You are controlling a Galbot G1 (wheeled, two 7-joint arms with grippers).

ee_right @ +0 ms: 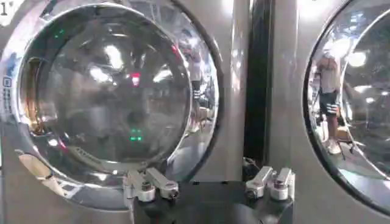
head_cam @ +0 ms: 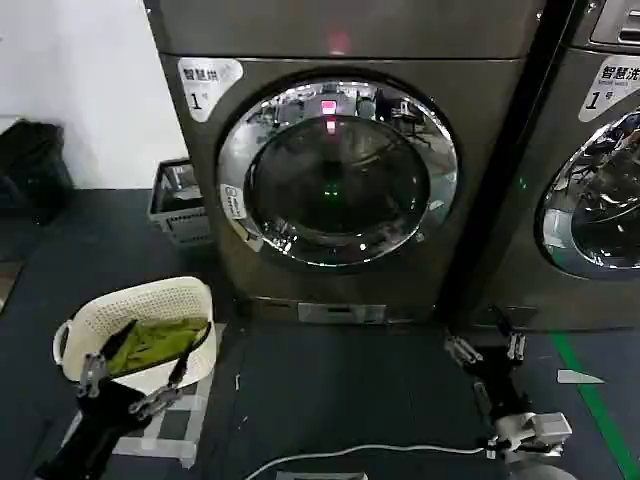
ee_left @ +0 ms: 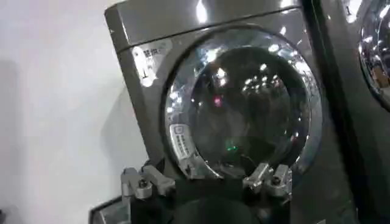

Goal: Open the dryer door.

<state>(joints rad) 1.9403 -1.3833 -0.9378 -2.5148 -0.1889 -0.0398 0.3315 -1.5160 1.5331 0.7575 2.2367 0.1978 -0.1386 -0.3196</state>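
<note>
Door: dryer door (head_cam: pixel 338 172) was closed flush
Left gripper (head_cam: pixel 128 388): was low, fingers spread, empty
Right gripper (head_cam: pixel 488 349): was low, fingers spread, empty

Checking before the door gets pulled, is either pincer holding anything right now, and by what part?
Nothing is held. The left pincer and right pincer are both open, low, short of the closed round chrome-rimmed dark-glass dryer door.

The dryer door (head_cam: pixel 338 172) has a shiny chrome rim around dark glass.
</note>
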